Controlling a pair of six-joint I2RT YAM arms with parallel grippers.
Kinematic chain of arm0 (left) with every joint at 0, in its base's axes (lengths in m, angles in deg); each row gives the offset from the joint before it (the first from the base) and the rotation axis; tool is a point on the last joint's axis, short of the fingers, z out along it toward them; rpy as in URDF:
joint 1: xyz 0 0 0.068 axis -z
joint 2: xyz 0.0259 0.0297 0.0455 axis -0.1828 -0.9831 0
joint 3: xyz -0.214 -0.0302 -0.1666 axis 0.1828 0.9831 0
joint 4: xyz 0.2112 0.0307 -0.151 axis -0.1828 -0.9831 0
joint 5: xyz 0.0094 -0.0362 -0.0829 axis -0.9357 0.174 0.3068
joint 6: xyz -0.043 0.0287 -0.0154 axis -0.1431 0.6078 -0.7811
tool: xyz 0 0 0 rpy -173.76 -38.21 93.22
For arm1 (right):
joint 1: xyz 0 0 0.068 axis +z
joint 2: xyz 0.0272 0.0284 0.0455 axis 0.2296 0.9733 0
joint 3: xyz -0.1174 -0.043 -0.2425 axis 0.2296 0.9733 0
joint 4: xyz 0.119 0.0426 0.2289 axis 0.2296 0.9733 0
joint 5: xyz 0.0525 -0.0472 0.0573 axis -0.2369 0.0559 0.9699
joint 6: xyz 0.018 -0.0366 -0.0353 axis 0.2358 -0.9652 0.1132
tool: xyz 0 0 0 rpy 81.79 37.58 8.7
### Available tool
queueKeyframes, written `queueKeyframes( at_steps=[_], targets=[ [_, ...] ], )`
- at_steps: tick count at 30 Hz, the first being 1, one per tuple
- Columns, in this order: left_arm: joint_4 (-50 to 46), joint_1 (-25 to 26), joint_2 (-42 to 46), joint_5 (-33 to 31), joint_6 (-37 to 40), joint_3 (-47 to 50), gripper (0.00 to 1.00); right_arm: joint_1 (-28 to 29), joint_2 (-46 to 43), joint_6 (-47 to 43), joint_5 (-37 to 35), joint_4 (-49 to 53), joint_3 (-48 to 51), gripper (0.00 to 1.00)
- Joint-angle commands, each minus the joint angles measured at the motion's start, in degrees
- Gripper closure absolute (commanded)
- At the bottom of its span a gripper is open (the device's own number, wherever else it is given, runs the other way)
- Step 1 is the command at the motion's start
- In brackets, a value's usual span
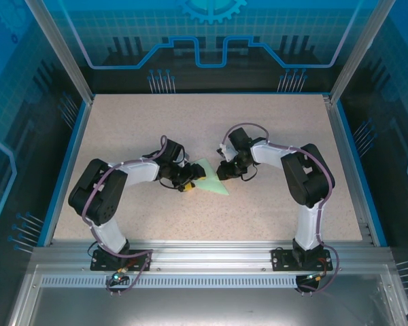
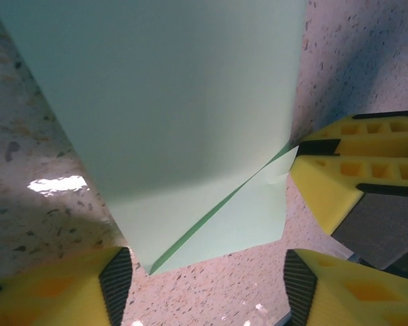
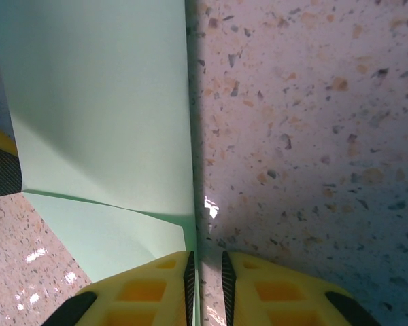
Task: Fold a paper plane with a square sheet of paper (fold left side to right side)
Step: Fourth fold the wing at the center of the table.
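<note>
A pale mint-green sheet of paper (image 1: 211,178), partly folded into a pointed shape, lies mid-tabletop (image 1: 136,129) between the two arms.

The top view shows the left tool (image 1: 185,183) at its left edge and the right tool (image 1: 226,171) at its right.

The left wrist view adds detail. One layer of the paper (image 2: 177,122) lifts over a lower flap. The left tool (image 2: 205,268) is released, its jaws wide on either side of the near corner, and the right tool's yellow fingers (image 2: 367,173) touch the fold.

In the right wrist view, the right tool (image 3: 205,272) is almost closed on the paper's (image 3: 102,102) right edge. I cannot tell if it grips.
</note>
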State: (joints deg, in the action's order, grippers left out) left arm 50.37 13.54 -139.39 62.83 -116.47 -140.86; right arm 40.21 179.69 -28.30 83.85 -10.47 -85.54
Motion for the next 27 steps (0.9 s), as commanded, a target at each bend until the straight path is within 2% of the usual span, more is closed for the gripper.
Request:
queueKeyframes(
  at_steps=[1, 6, 11, 13, 18, 22, 27],
  targets=[
    [0.2, 0.6, -0.8, 1.4, -0.1, -2.0, 0.40, -0.6, 0.9, -0.3, -0.6, 1.8, -1.0, 0.80],
    [-0.2, 1.0, -1.2, 1.2, -0.1, -2.8, 0.55, -0.7, -0.7, -0.3, -1.1, 0.8, 0.0, 0.78],
    [-0.5, 1.1, -0.7, 0.5, 0.0, -3.0, 0.71, -0.7, -7.3, -0.8, -4.0, -2.4, 4.2, 0.61],
    [-0.8, 1.2, -0.5, 0.3, 0.1, -3.1, 0.73, -0.7, -10.8, -1.3, -5.5, -3.6, 6.5, 0.54],
    [-1.2, 1.3, 0.2, -0.5, 0.1, -3.1, 0.76, 0.4, -17.3, -3.9, -6.8, -5.7, 11.7, 0.47],
    [-1.5, 1.4, 0.8, -1.1, 0.1, -3.1, 0.77, 5.2, -20.4, -6.7, -9.0, -10.1, 16.2, 0.42],
    [-2.0, 1.4, 1.4, -1.6, 0.0, -3.1, 0.77, 11.7, -19.6, -9.3, -12.7, -14.2, 17.5, 0.37]
  ],
)
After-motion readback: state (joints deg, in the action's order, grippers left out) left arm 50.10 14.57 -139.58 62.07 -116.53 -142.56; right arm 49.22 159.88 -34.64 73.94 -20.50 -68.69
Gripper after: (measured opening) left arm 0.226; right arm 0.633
